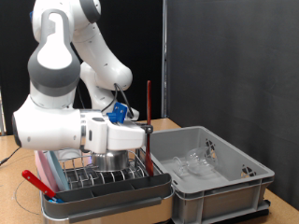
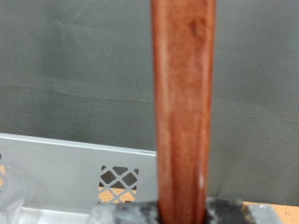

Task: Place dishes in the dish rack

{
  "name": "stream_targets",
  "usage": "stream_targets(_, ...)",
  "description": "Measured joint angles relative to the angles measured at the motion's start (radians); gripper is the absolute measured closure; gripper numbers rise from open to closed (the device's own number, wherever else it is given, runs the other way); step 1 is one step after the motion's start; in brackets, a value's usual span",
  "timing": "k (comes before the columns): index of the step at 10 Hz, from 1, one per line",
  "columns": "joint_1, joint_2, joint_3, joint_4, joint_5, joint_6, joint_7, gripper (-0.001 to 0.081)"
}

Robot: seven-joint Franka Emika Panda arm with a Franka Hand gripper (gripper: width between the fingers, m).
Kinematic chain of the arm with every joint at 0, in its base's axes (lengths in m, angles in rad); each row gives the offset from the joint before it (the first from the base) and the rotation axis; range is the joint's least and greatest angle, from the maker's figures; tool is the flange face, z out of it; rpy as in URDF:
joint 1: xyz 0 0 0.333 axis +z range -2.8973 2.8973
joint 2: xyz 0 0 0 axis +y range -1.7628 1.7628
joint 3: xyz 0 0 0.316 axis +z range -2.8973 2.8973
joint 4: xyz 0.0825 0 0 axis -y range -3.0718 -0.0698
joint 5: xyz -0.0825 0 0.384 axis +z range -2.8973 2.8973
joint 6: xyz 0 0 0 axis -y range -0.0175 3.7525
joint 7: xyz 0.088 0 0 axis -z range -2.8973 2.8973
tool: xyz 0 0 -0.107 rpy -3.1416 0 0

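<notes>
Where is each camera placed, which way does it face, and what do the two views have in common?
Exterior view: off the arm, above the table, looking slightly down, facing the white arm, the gripper low over the dish rack, and the grey crate at the exterior view's right.
Wrist view: on the hand, looking along the fingers, close up on a red-brown handle, with the crate wall behind; only dark finger parts show at the handle's base.
Shared: the upright red-brown handle and the grey crate.
</notes>
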Motion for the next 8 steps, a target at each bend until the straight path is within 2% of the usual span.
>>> stream_targets(4, 0.041, 0.070, -0.002, 0.050, -0.023, 0.014, -0.002, 0.0715)
stream_targets(8, 0.079, 0.110, -0.017, 0.062, -0.054, 0.076, 0.019, 0.0715)
